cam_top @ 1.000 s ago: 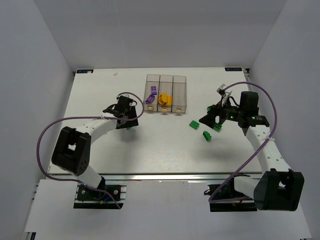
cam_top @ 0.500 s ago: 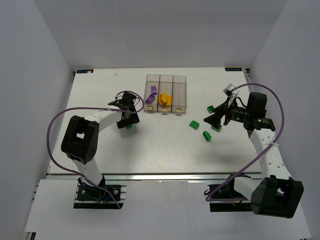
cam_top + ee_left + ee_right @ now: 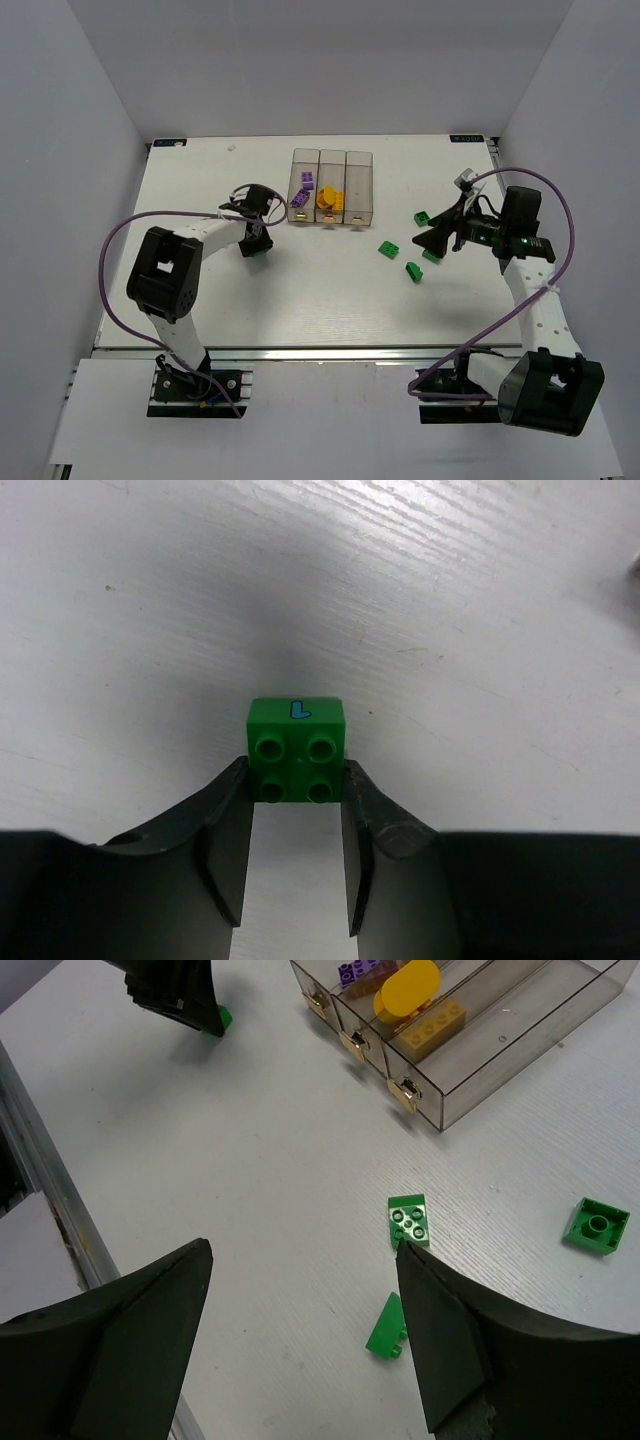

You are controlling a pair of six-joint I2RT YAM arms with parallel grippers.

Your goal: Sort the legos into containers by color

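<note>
Gripping a green brick (image 3: 296,742) with the left fingers (image 3: 232,792), one pressed to each side, on the worktop (image 3: 200,300) left of the row of clear bins (image 3: 359,160) and a little nearer the arms. Studs facing the wrist camera, brick not yet lifted by the look of it.

Holding the right fingers (image 3: 440,1310) spread wide and empty to the right of the bins, above loose green bricks (image 3: 387,249) scattered on that side.

Already showing purple bricks (image 3: 308,180) in the left bin and orange ones (image 3: 330,200) in the middle bin. Nothing to be seen in the right bin, so likely meant for green.

Step in hand, as judged here: the pick-up of one green brick. Next, in all likelihood: raising it off the worktop, carrying it rightward across the purple and orange bins, and letting go over the right one. Calls for a firm pinch on a small, smooth piece, enough height to clear the tall bin walls, and a release centred over a narrow opening.
</note>
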